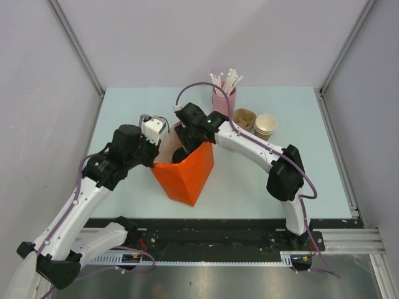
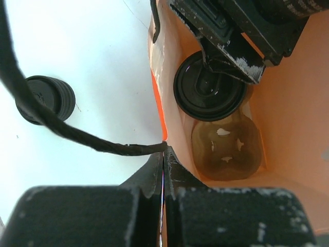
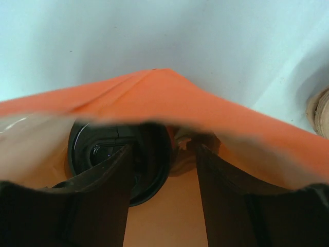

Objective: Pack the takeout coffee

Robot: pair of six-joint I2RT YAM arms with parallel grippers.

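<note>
The orange paper bag (image 1: 187,177) stands open at the table's middle. The takeout coffee shows as a round black lid (image 2: 209,87) deep inside it, beside a brown moulded-pulp piece (image 2: 226,149) at the bag's bottom. My left gripper (image 1: 156,156) is shut on the bag's left rim; in the left wrist view (image 2: 164,149) the orange edge runs between the closed fingers. My right gripper (image 1: 186,146) reaches into the bag's mouth. In the right wrist view (image 3: 163,149) its jaws stand apart, and the lid (image 3: 151,164) lies mostly behind the left finger, not clamped.
A pink cup of white straws (image 1: 224,93) stands at the back. A pulp cup carrier (image 1: 245,118) and stacked pale-rimmed paper cups (image 1: 265,126) sit to its right. A black stack of lids (image 2: 46,100) stands on the table left of the bag.
</note>
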